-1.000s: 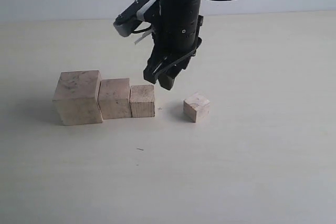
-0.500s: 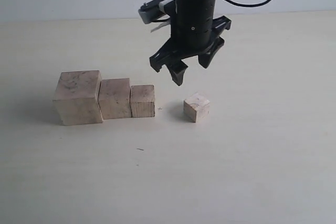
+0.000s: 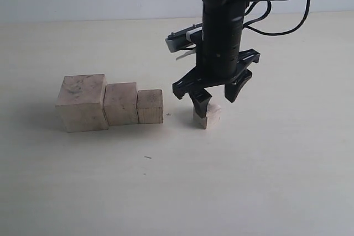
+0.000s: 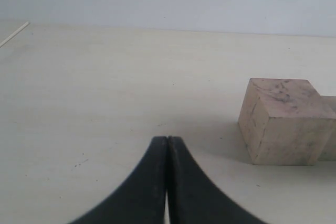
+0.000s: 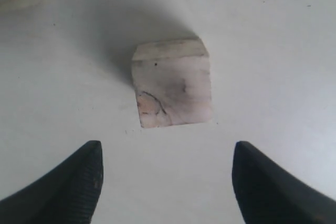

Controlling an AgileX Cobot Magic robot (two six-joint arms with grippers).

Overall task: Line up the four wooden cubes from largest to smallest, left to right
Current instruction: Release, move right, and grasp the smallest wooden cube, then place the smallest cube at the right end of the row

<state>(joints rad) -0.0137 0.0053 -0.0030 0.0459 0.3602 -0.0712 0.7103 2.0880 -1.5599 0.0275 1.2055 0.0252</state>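
The row of three cubes (image 3: 121, 103) stands touching, largest at the left, so what remains is the smallest cube (image 3: 212, 117), apart to their right beneath the partly open, empty right gripper (image 3: 216, 100), while the left gripper (image 4: 167, 182) is closed on nothing.

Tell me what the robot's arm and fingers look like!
The right arm is a shiny black tube with black cables looping off it and a small grey-and-black camera on its side. Its fingers are black, pointed and finely ridged inside. The left fingers are smooth, black and curved.
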